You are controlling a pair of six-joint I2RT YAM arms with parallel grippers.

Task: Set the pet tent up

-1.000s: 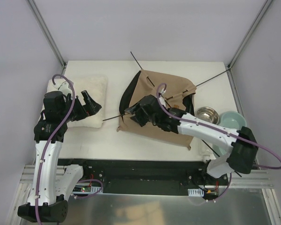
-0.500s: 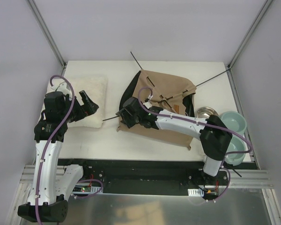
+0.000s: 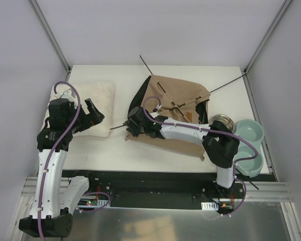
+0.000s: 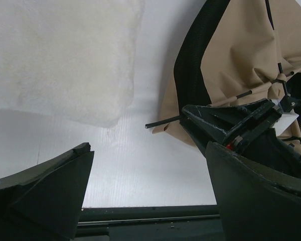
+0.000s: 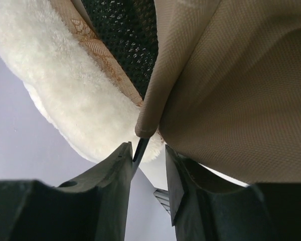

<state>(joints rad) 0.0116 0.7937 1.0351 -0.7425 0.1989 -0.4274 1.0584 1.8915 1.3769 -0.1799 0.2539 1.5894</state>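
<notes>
The tan pet tent (image 3: 175, 108) lies collapsed on the table's middle, with its black lining showing along its left edge. A thin black pole (image 3: 118, 126) sticks out of its lower left corner. My right gripper (image 3: 131, 126) is at that corner. In the right wrist view its fingers (image 5: 146, 150) are slightly apart on either side of the pole (image 5: 139, 149), which comes out of the tan sleeve (image 5: 231, 90) and lies against the left finger. My left gripper (image 3: 95, 114) hovers over the pillow's right edge, wide open and empty (image 4: 148, 150). It sees the pole tip (image 4: 163, 121) and the tent (image 4: 241, 55).
A cream fluffy pillow (image 3: 85, 103) lies at the left. A steel bowl (image 3: 221, 121) and a pale green double bowl (image 3: 248, 131) stand at the right. Other pole ends stick out at the back (image 3: 145, 64) and to the right (image 3: 226, 85).
My right gripper has moved left across the tent to its lower left corner, around the protruding pole. My left gripper has barely moved.
</notes>
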